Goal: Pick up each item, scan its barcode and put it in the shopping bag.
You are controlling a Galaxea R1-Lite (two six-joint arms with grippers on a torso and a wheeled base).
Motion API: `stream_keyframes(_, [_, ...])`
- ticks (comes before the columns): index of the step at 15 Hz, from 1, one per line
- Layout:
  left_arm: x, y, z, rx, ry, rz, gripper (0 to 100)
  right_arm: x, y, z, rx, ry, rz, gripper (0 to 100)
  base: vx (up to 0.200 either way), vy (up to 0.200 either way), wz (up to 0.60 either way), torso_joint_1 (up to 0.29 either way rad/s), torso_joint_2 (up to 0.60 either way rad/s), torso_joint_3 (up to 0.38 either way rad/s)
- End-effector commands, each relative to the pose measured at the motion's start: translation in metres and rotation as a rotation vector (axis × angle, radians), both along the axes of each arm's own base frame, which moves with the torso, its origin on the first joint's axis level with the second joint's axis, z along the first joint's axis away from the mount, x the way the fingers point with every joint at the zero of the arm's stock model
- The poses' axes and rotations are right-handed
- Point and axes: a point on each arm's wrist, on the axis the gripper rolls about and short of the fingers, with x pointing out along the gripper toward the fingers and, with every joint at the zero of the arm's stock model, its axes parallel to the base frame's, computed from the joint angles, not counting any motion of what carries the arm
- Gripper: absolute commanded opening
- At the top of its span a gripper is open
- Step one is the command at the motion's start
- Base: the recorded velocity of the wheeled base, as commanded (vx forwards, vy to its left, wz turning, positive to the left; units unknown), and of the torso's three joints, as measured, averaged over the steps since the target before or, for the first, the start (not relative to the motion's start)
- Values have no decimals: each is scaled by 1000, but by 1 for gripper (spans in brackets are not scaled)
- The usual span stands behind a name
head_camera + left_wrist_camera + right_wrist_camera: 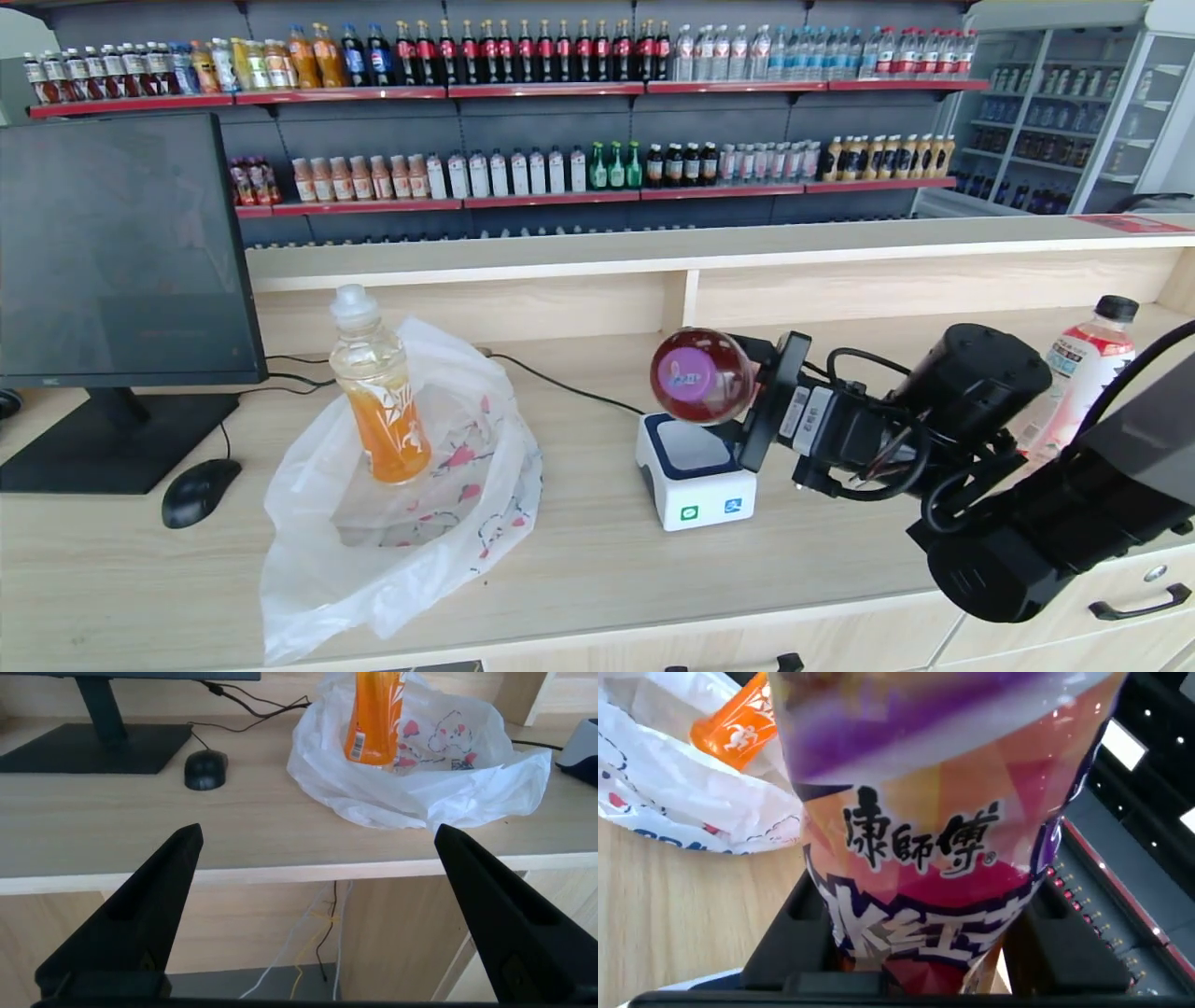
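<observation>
My right gripper (742,392) is shut on a dark red drink bottle (700,375), held sideways just above the white barcode scanner (693,474); its purple cap faces the camera. Close up, the bottle's purple and red label (924,831) lies between the black fingers. An orange drink bottle (376,392) stands upright in the white plastic shopping bag (411,523) on the counter, left of the scanner. The bag (420,756) and the orange bottle (374,714) lie beyond my left gripper (318,915), which is open and is held just above the counter's front edge. A pink drink bottle (1078,373) stands at the far right.
A monitor (112,252) on its stand and a black mouse (199,491) occupy the counter's left end. A cable (560,383) runs along the counter behind the bag to the scanner. A raised wooden ledge (709,252) backs the counter. Drawers with handles (1139,607) sit below right.
</observation>
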Motion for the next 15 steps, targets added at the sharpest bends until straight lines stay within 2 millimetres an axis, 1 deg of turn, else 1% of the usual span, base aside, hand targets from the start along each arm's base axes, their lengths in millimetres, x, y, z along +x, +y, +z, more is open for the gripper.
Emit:
stream_keyframes(1, [0,0,0,-3,1,-1,100,0,3,-12,-33,13,30,0,0,0,0,0,0,0])
stream_keyframes(2, [0,0,0,-3,3,-1,100,-1,3,-14,-40,15,38,0,0,0,0,0,0,0])
stream_keyframes(3, [0,0,-1,-6,6,-1,100,-3,3,-21,-73,6,89,0,0,0,0,0,0,0])
stream_keyframes(5, [0,0,-1,-10,8,-1,100,-3,2,-29,-109,-16,171,0,0,0,0,0,0,0])
stream_keyframes(6, [0,0,-1,-10,9,-1,100,-3,2,-31,-117,-18,180,0,0,0,0,0,0,0])
stream_keyframes(7, [0,0,-1,0,8,-1,100,-3,2,-39,-133,-7,195,0,0,0,0,0,0,0])
stream_keyframes(11, [0,0,-1,14,8,-2,100,0,3,-38,-130,-15,193,0,0,0,0,0,0,0])
stream_keyframes(15, [0,0,-1,17,8,-2,100,7,-5,-29,-117,-47,162,0,0,0,0,0,0,0])
